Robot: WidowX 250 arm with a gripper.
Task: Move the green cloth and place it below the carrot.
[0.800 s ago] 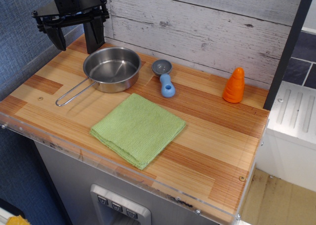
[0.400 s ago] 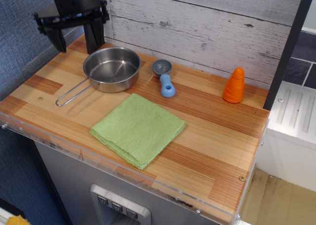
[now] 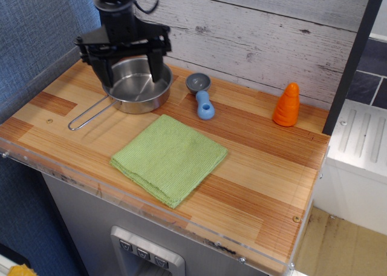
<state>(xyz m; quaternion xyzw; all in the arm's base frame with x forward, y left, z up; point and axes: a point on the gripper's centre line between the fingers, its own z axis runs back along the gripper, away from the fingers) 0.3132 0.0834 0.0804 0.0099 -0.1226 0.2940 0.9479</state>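
Note:
The light green folded cloth (image 3: 169,158) lies flat on the wooden counter, near the front edge at the middle. The orange toy carrot (image 3: 287,105) stands upright at the back right, by the wall. My black gripper (image 3: 131,76) hangs open and empty above the steel pan (image 3: 136,86), up and to the left of the cloth, with its two fingers spread wide apart.
A blue-handled grey scoop (image 3: 202,94) lies between the pan and the carrot. The pan's wire handle (image 3: 91,114) points to the front left. A white plank wall (image 3: 254,34) runs behind the counter, and a dark post (image 3: 354,58) stands at the right end.
My gripper has moved right and forward from the back left corner to a place over the pan. The cloth, carrot, scoop and pan have not moved.

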